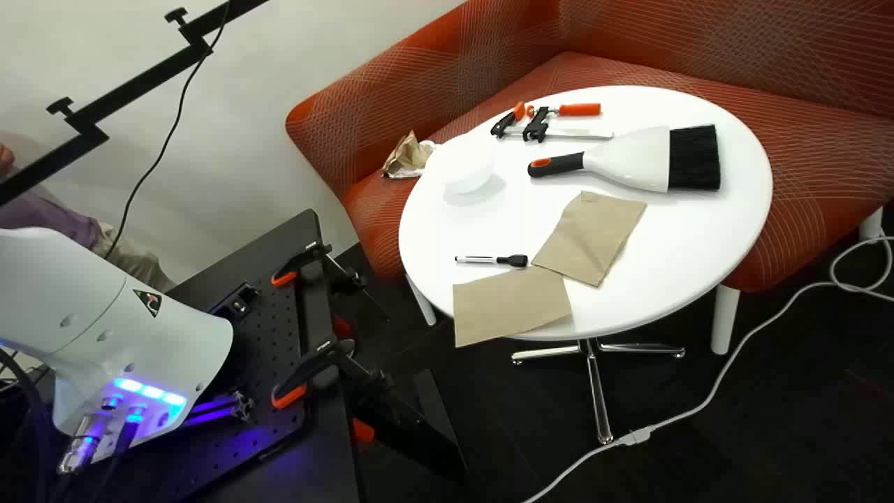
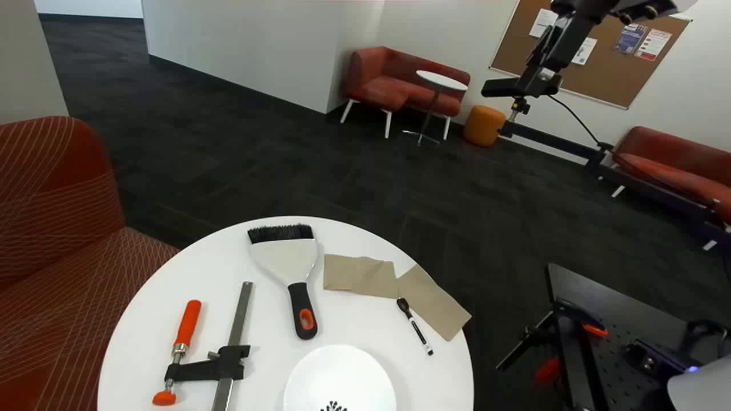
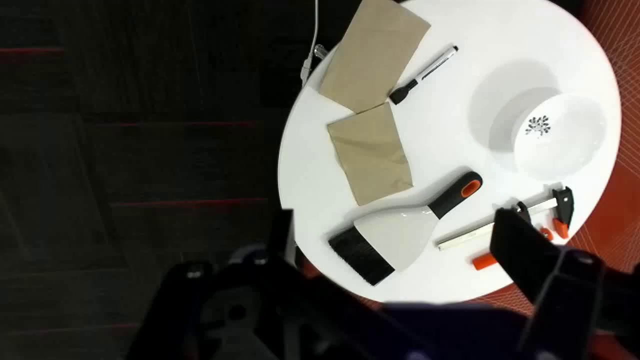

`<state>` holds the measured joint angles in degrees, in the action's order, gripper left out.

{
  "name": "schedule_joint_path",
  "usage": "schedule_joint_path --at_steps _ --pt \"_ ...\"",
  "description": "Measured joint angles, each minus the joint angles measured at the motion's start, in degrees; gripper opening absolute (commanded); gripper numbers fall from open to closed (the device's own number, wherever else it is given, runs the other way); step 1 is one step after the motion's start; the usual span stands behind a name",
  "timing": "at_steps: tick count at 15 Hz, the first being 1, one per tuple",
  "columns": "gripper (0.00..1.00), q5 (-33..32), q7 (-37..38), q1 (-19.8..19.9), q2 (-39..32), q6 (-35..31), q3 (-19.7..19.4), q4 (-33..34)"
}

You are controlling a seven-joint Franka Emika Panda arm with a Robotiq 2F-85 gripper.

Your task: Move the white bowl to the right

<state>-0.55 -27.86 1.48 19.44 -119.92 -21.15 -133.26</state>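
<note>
The white bowl sits upright on the round white table, near its edge, at the right in the wrist view. A small dark leaf-like print shows inside it. In an exterior view the bowl is at the bottom, partly cut off by the frame. In another exterior view the bowl is hard to make out against the white top. My gripper is open and empty, its two fingers wide apart, high above the table. It also shows raised at the top right in an exterior view, far from the bowl.
A white brush with black bristles and a bar clamp with orange handle lie beside the bowl. A marker and two brown paper pieces are also on the table. A red sofa borders it.
</note>
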Motion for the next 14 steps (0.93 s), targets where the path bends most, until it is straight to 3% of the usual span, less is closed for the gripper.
schedule_joint_path --at_steps 9,14 --pt "1.00 0.00 0.00 0.36 -0.08 -0.01 0.37 0.00" --pt "1.00 0.20 0.06 0.34 -1.70 -0.39 3.87 -0.09"
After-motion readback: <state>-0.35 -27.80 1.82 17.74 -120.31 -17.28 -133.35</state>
